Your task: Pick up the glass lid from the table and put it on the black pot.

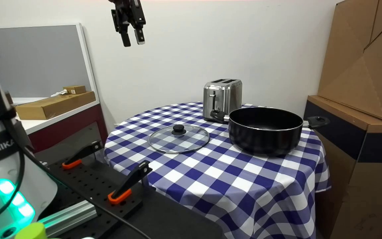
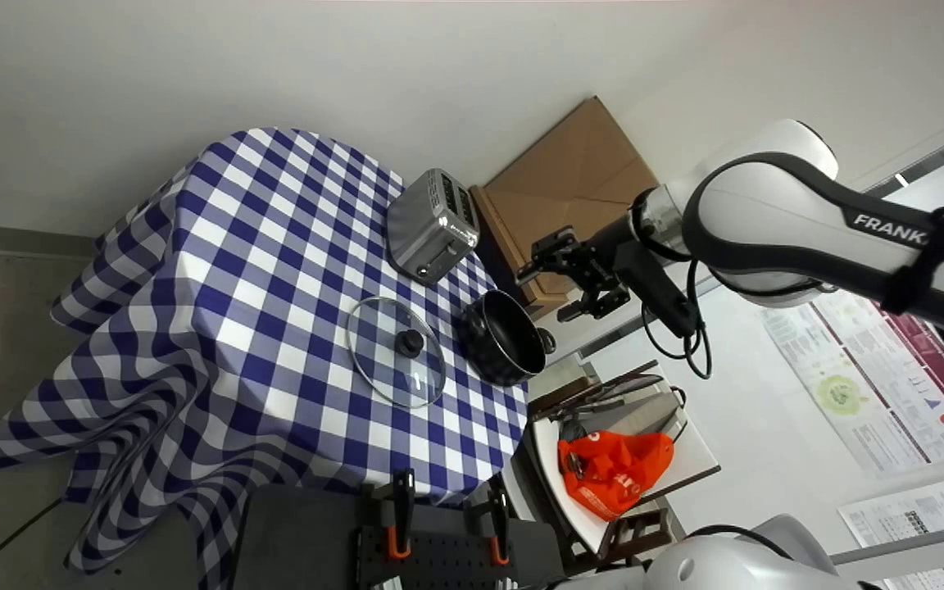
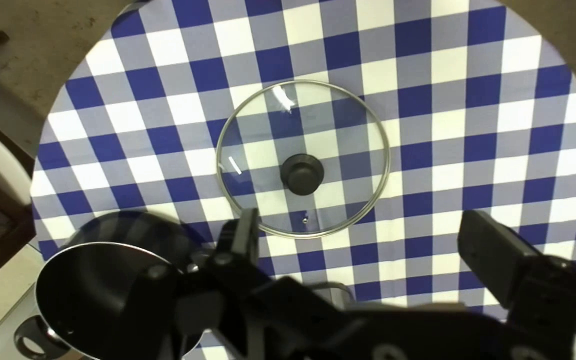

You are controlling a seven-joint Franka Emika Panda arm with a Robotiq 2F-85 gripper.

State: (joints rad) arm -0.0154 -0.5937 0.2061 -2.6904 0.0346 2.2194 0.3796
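Note:
The glass lid (image 1: 179, 142) lies flat on the checkered table (image 1: 211, 186), its black knob up; it shows too in an exterior view (image 2: 394, 360) and the wrist view (image 3: 302, 172). The black pot (image 1: 265, 141) stands uncovered beside the lid, also seen in an exterior view (image 2: 476, 344). In the wrist view, the pot (image 3: 93, 290) is at lower left, partly hidden by a finger. My gripper (image 1: 133, 43) is open and empty, high above the table; it also shows in an exterior view (image 2: 546, 295). In the wrist view its fingertips (image 3: 359, 214) are wide apart.
A silver toaster (image 1: 222, 99) stands on the table behind the pot and lid. Large cardboard boxes (image 1: 360, 59) are stacked beside the table. A dark workbench with orange-tipped clamps (image 1: 119, 196) adjoins the table's near edge. A wall runs behind.

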